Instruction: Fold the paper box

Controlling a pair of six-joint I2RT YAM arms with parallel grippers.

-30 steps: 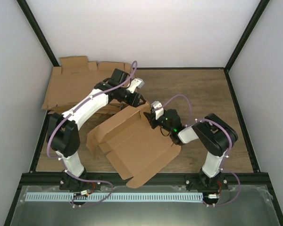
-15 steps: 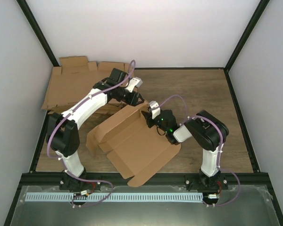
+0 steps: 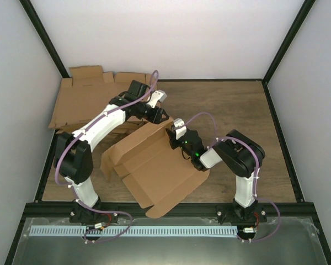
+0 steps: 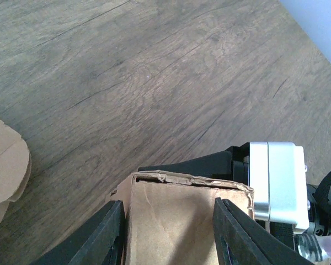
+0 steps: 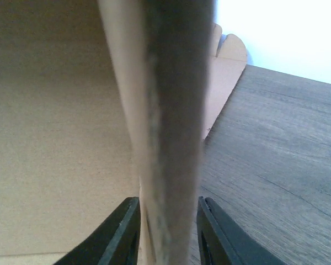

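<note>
From the top camera I see the box [image 3: 154, 168] lying opened out in the middle of the worktop [image 3: 231, 105], turned at an angle. One rounded flap reaches the near edge between the two arm bases. Its far corner is lifted off the wood where both arms meet it. It is plain brown cardboard with crease lines running across the panels. The left gripper [image 3: 161, 117] reaches over from the left and comes down on that raised far corner. In the left wrist view its fingers [image 4: 111, 234] stand apart, with an upright cardboard wall showing in the gap. The torn-looking top edge of that wall runs across between them and passes behind the other finger. So I read the pincer as apart, lying against the wall rather than nipping it. I cannot tell how hard it presses. The right gripper [image 3: 174, 141] comes in from the right, just beside the left one, low against the same corner. In the right wrist view a thick, blurred edge of a cardboard panel stands between its fingers [image 5: 121, 234], with a strip of table showing beside the right one. That pincer is part open around the panel edge, not clamped on it. A pile [image 3: 83, 99] of flat brown blanks sits in the far left corner of the worktop, partly under the left arm, apart from the box.
</note>
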